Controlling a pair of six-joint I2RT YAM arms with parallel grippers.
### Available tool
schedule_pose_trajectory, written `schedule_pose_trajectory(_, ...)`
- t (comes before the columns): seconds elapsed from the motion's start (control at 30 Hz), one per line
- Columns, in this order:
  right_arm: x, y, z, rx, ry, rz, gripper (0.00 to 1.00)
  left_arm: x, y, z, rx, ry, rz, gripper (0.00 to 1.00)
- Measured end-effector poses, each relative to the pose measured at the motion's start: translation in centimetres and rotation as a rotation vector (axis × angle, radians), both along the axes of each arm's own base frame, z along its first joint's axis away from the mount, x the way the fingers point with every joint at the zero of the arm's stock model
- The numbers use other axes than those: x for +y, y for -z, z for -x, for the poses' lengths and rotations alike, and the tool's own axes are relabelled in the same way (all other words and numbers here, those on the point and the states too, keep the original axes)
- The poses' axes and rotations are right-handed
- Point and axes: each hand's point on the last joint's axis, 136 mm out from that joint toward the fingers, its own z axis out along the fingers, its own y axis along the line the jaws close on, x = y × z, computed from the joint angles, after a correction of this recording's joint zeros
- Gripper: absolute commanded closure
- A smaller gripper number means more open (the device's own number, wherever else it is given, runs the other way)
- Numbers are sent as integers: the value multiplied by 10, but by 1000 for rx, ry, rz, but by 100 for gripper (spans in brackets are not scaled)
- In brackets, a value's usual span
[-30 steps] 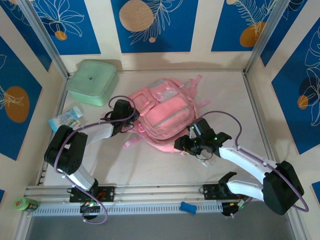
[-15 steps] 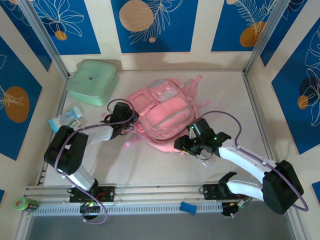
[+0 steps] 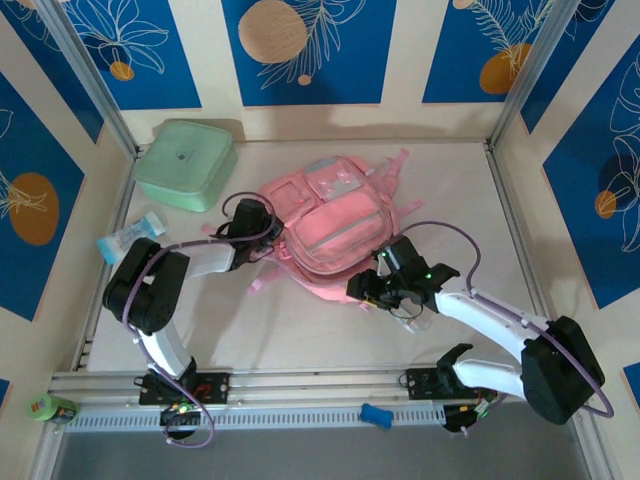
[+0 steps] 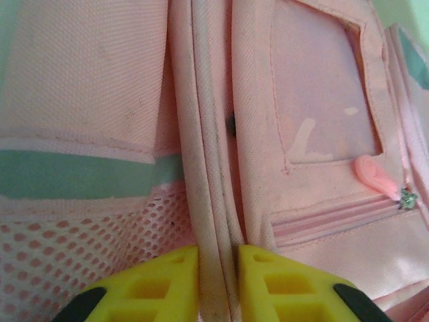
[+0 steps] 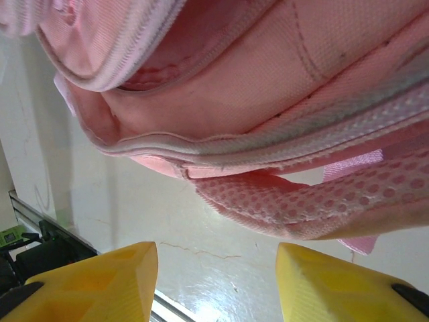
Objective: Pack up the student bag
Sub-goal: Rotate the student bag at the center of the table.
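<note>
- Student bag (image 3: 335, 232) lies flat, front up, mid-table, a shade toward 12 o'clock. The mint-green box (image 3: 185, 163) is well apart at its 10 o'clock.
- Change over the last second: the bag has slid a little toward 2 o'clock, and its 9 o'clock edge now sits further from the left arm's base. The left arm's elbow has swung in after it. The right arm has hardly moved.
- Left gripper (image 3: 266, 234) is at the bag's 9 o'clock edge. In the left wrist view, the left gripper (image 4: 218, 268) is clenched on a piped seam of the student bag (image 4: 322, 114), the ridge pinched between both yellow fingers (image 4: 161, 282). A mesh side pocket (image 4: 80, 248) is at 9 o'clock of the pinch, and a pink zip pull (image 4: 375, 176) at 2 o'clock.
- Right gripper (image 3: 360, 292) is at the bag's 6 o'clock edge. In the right wrist view, the right gripper (image 5: 218, 282) is released, jaws well apart over bare table, with nothing between them. The bag's lower rim (image 5: 268, 67) hangs just beyond the fingertips.
- Reading: the shift looks like drag from the left pinch, so the soft bag moves rather than opens. No zip looks open, and nothing to be packed is in either grip.
- Judgement: still the opening stage, early in the task. The free right jaws probably need to anchor the 6 o'clock rim.
</note>
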Motion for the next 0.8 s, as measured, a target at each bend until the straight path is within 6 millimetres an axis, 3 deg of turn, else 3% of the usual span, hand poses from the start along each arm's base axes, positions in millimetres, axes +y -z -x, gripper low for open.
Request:
schedule_pose_trajectory(0.13, -5, 1, -6, 1, 25, 4, 50, -5, -6, -4, -6, 7, 1, 100)
schedule_pose_trajectory(0.4, -29, 11, -38, 11, 106, 16, 50, -9, -10, -3, -9, 16, 5, 100)
schedule_pose_trajectory(0.6, -47, 0, -90, -19, 158, 28, 46, -18, -29, 11, -44, 37, 21, 100)
schedule_pose_trajectory(0.8, -68, -28, -149, -122, 198, 47, 42, -37, -33, 46, -48, 58, 26, 100)
